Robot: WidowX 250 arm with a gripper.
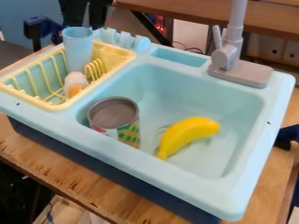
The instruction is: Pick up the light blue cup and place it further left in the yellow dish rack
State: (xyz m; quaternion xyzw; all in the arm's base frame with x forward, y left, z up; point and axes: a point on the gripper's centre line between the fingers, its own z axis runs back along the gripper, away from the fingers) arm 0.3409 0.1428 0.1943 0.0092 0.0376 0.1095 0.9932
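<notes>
The black gripper (pixel 85 12) is at the top edge, left of centre, just behind and above a light blue cup (pixel 78 50). The cup stands upright in the yellow dish rack (pixel 61 106); whether the gripper touches it I cannot tell. A small white and orange object (pixel 75 84) lies in the rack in front of the cup. In the light blue sink (pixel 234 100), a can (pixel 114 113) with a grey end facing up stands at the left, and a yellow banana (pixel 187 134) lies to its right.
The grey faucet (pixel 229 57) rises at the sink's back right corner. A dark blue clamp (pixel 41 28) is beyond the rack at the upper left, and another dark blue part (pixel 286 136) is at the right edge. Wooden table (pixel 88 190) surface runs along the front.
</notes>
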